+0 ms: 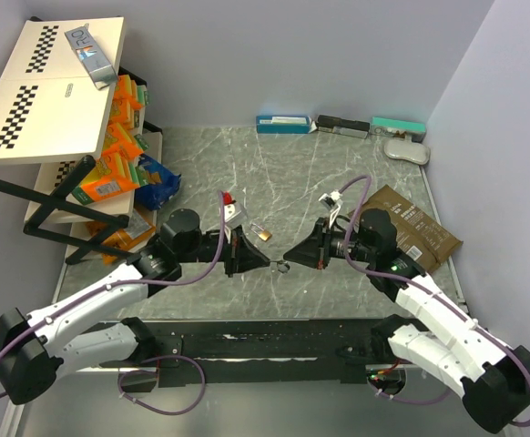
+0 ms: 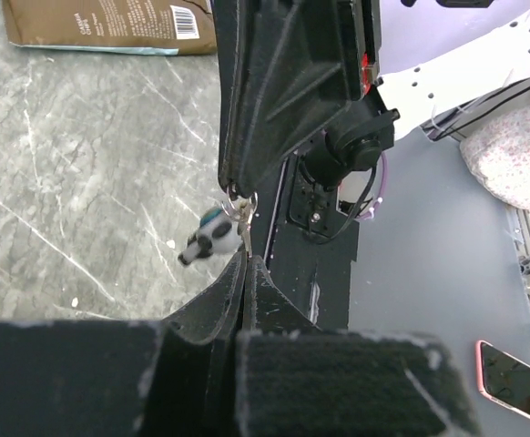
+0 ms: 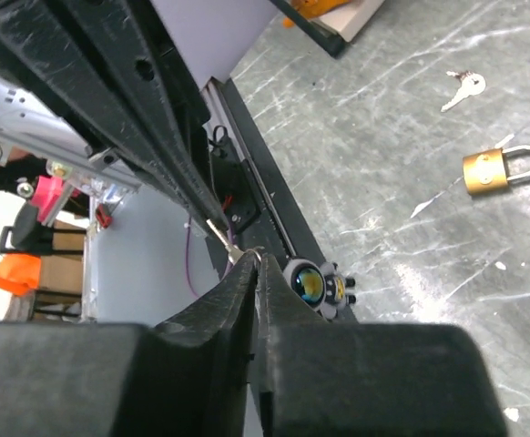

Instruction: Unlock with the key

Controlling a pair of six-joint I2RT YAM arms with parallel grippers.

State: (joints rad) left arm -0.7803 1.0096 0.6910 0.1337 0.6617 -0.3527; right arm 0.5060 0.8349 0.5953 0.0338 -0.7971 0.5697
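My left gripper (image 2: pixel 245 264) is pinched tight on the blade of the key (image 2: pixel 245 238). My right gripper (image 3: pixel 256 264) faces it tip to tip, jaws all but closed on the ring (image 2: pixel 238 208) at the key's head. A small grey-and-white charm (image 3: pixel 318 284) dangles from that ring. All this hangs over the middle of the desk's (image 1: pixel 338 173) near edge. The padlock (image 3: pixel 497 171) lies flat on the desk just beyond, apart from both grippers, with a loose second key (image 3: pixel 463 88) near it. A brown bag (image 1: pixel 420 232) lies by the right edge
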